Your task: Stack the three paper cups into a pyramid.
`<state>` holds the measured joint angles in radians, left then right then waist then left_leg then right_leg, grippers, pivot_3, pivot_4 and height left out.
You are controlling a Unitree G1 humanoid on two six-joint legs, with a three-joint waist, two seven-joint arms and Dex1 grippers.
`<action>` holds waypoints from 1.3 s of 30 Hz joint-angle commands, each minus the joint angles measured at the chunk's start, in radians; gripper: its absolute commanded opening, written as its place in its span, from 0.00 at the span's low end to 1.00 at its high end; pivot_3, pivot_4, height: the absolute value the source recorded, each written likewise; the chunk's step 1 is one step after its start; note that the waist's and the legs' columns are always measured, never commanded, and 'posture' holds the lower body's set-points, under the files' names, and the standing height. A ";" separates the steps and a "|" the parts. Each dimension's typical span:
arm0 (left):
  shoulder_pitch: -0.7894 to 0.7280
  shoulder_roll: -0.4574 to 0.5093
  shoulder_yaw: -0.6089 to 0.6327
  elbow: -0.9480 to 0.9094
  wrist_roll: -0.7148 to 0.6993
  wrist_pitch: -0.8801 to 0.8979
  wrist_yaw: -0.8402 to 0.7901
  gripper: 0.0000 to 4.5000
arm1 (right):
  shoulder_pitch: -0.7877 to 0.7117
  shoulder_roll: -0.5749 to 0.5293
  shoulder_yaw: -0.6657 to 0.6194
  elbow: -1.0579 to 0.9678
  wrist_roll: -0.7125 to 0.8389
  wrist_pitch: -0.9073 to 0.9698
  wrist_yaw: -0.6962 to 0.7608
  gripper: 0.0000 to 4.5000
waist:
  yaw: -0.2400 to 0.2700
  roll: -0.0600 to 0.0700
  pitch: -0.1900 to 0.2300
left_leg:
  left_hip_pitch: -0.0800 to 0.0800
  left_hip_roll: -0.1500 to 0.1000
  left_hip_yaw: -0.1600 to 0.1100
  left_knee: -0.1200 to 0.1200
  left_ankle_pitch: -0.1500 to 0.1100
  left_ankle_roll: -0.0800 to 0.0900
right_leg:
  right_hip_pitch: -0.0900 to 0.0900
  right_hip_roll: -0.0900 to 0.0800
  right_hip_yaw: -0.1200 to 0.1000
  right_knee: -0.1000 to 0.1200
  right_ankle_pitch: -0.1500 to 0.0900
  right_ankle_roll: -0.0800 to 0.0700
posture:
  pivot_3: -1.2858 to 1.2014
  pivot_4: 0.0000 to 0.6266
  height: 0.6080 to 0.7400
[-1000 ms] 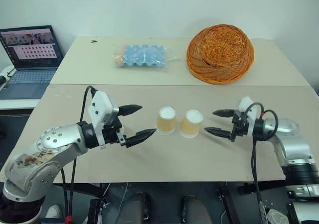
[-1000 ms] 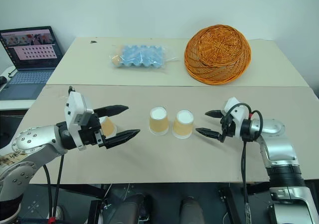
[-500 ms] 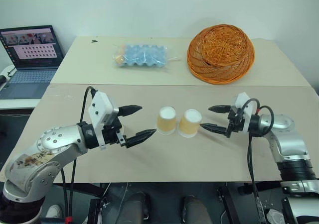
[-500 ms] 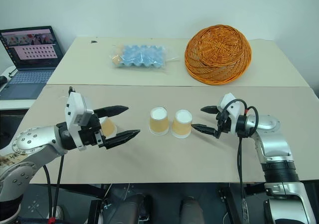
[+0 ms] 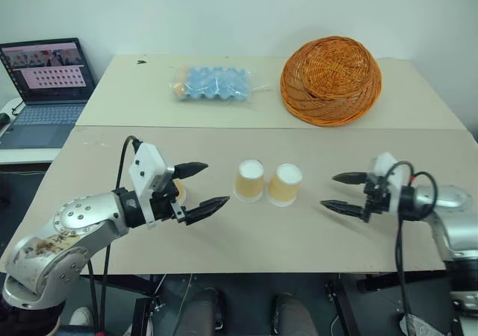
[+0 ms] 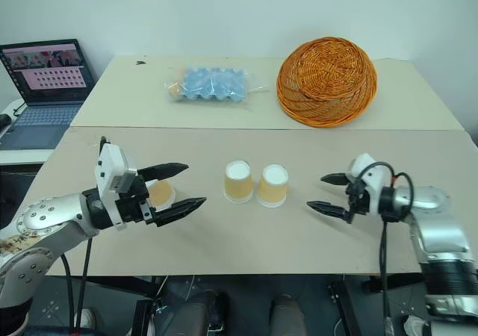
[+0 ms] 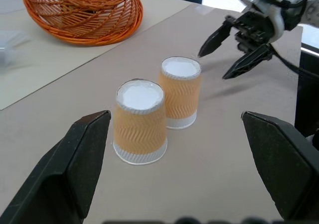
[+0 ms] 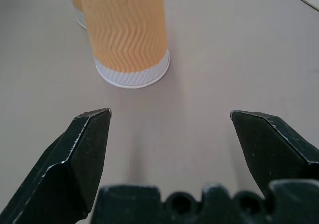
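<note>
The three paper cups are not yet a pyramid: two [image 6: 238, 181] [image 6: 273, 185] stand upside down, side by side in the middle of the surface [image 6: 246, 235], and the third cup [image 6: 160, 192] sits by the left gripper [image 6: 177, 187], partly hidden. Both grippers are empty – the right gripper [image 6: 330, 193] stands apart from the pair, jaws wide. The cups look light and thin – a hard squeeze would probably crush one, so a soft hold across the ribbed side seems best.

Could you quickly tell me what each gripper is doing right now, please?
Left gripper: open, holding nothing, beside the third cup.
Right gripper: open, holding nothing.
</note>
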<state>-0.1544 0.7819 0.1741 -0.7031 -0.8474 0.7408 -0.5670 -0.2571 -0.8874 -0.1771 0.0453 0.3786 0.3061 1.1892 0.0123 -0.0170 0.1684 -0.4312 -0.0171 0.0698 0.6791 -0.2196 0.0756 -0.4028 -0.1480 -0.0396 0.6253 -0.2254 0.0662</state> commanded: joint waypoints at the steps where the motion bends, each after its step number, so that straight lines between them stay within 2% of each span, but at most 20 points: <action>1: 0.011 0.001 0.043 -0.036 -0.005 -0.007 0.021 1.00 | 0.023 -0.068 -0.115 -0.158 0.115 0.075 0.033 0.99 | -0.002 0.000 0.000 | 0.000 0.000 0.000 0.000 0.000 0.000 | 0.000 0.000 0.000 0.000 0.000 0.000 | 0.52 0.24 0.90; 3: 0.025 0.001 0.066 -0.035 -0.001 -0.005 0.039 1.00 | 0.012 -0.085 -0.146 -0.289 0.230 0.153 0.042 0.99 | -0.003 0.000 0.000 | 0.001 0.001 0.000 0.000 0.000 0.000 | 0.000 0.000 0.000 0.000 0.000 0.000 | 0.52 0.24 0.90; 7: 0.038 -0.022 0.111 -0.012 0.052 -0.027 0.118 1.00 | -0.032 -0.091 -0.152 -0.429 0.349 0.233 0.014 0.99 | -0.001 0.000 0.000 | 0.001 0.004 -0.001 0.000 0.000 0.000 | 0.000 0.000 0.000 0.000 0.000 0.000 | 0.52 0.24 0.90; 9: 0.040 -0.084 0.137 0.004 0.111 -0.054 0.218 1.00 | -0.072 -0.085 -0.142 -0.468 0.392 0.265 -0.012 0.99 | 0.001 0.000 0.000 | 0.000 0.003 -0.001 0.000 -0.001 0.000 | 0.000 -0.001 0.000 -0.001 0.000 -0.001 | 0.52 0.24 0.90; 11: 0.070 -0.173 0.118 -0.022 0.260 -0.115 0.362 1.00 | -0.102 -0.077 -0.122 -0.486 0.411 0.277 -0.020 0.99 | 0.003 -0.001 0.000 | 0.000 0.003 -0.001 0.000 -0.005 -0.005 | 0.000 -0.002 0.000 -0.002 0.001 -0.001 | 0.52 0.24 0.90; 15: 0.173 -0.339 0.057 -0.153 0.394 -0.156 0.531 1.00 | -0.128 -0.078 -0.080 -0.450 0.380 0.259 -0.011 0.99 | 0.009 -0.006 -0.001 | 0.000 0.001 -0.001 0.000 -0.006 -0.003 | 0.001 -0.003 0.000 -0.006 0.002 -0.001 | 0.52 0.24 0.90; 20: 0.315 -0.396 -0.032 -0.194 0.478 -0.204 0.518 1.00 | -0.142 -0.078 -0.064 -0.436 0.380 0.251 -0.005 0.99 | 0.017 -0.006 -0.001 | -0.005 0.000 -0.001 0.000 -0.006 -0.003 | -0.001 -0.004 -0.001 -0.012 0.004 0.001 | 0.52 0.24 0.90; 25: 0.399 -0.428 -0.024 -0.142 0.542 -0.268 0.505 1.00 | -0.145 -0.090 -0.066 -0.442 0.389 0.256 0.004 0.99 | 0.019 -0.006 -0.001 | -0.005 0.001 -0.001 0.000 -0.007 -0.002 | -0.001 -0.004 -0.001 -0.013 0.004 -0.001 | 0.52 0.24 0.90; 31: 0.397 -0.442 -0.027 -0.027 0.596 -0.349 0.468 1.00 | -0.131 -0.090 -0.083 -0.441 0.392 0.255 0.007 0.99 | 0.026 -0.006 -0.001 | -0.005 0.001 -0.001 0.001 -0.008 -0.001 | -0.002 -0.004 -0.002 -0.014 0.004 -0.002 | 0.52 0.24 0.90; 39: 0.328 -0.437 -0.055 0.074 0.587 -0.361 0.392 1.00 | -0.114 -0.095 -0.109 -0.462 0.404 0.264 -0.010 0.99 | 0.026 -0.006 -0.001 | -0.005 0.001 -0.001 0.001 -0.007 0.001 | -0.002 -0.004 -0.003 -0.014 0.005 0.000 | 0.52 0.24 0.90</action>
<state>0.1865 0.3416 0.1243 -0.6132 -0.2663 0.4062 -0.1551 -0.3704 -0.9605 -0.2426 -0.3863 0.7662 0.5728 1.1844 0.0386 -0.0229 0.1675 -0.4365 -0.0164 0.0688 0.6800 -0.2270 0.0766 -0.4046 -0.1517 -0.0421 0.6118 -0.2199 0.0667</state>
